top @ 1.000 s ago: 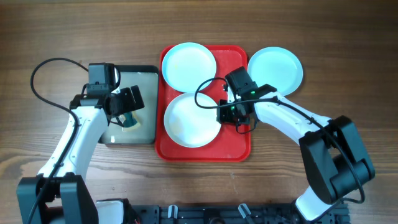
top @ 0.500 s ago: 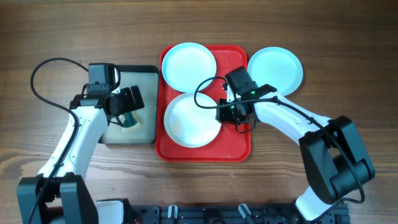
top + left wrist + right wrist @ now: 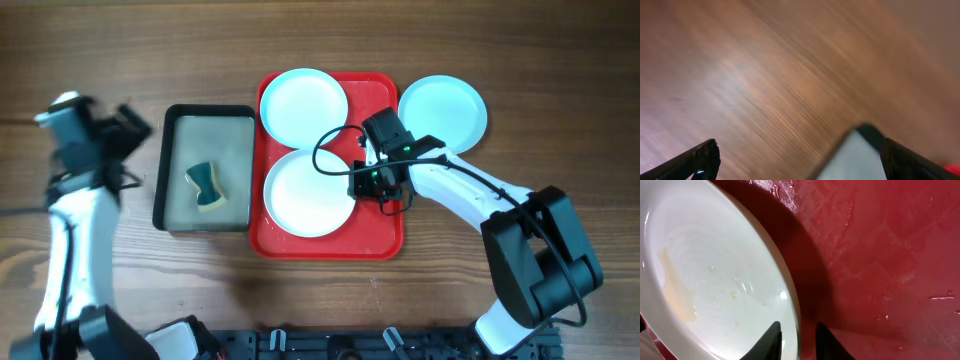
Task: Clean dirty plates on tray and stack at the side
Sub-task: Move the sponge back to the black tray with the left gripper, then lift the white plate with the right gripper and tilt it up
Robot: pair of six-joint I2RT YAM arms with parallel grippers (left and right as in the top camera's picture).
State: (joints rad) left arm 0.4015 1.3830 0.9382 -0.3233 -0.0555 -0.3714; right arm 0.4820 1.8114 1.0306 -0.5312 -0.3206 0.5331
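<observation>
A white plate (image 3: 308, 192) lies in the front half of the red tray (image 3: 385, 225), with another white plate (image 3: 303, 104) behind it. A pale mint plate (image 3: 443, 112) rests on the table right of the tray. My right gripper (image 3: 362, 185) sits at the front plate's right rim. In the right wrist view the jaws (image 3: 798, 326) straddle that rim, slightly open with a thin gap on each side. The front plate (image 3: 715, 280) carries a yellowish smear and specks, and the tray (image 3: 880, 255) is wet. My left gripper (image 3: 125, 125) is wide open and empty over bare wood at the far left.
A black-rimmed basin (image 3: 205, 115) with a blue-green sponge (image 3: 205, 185) stands left of the tray. Its corner (image 3: 855, 155) shows in the blurred left wrist view. The right arm (image 3: 470, 190) reaches in from the front right.
My left arm has swung from over the basin out to the far left, uncovering the sponge. The right arm and all plates have stayed put.
</observation>
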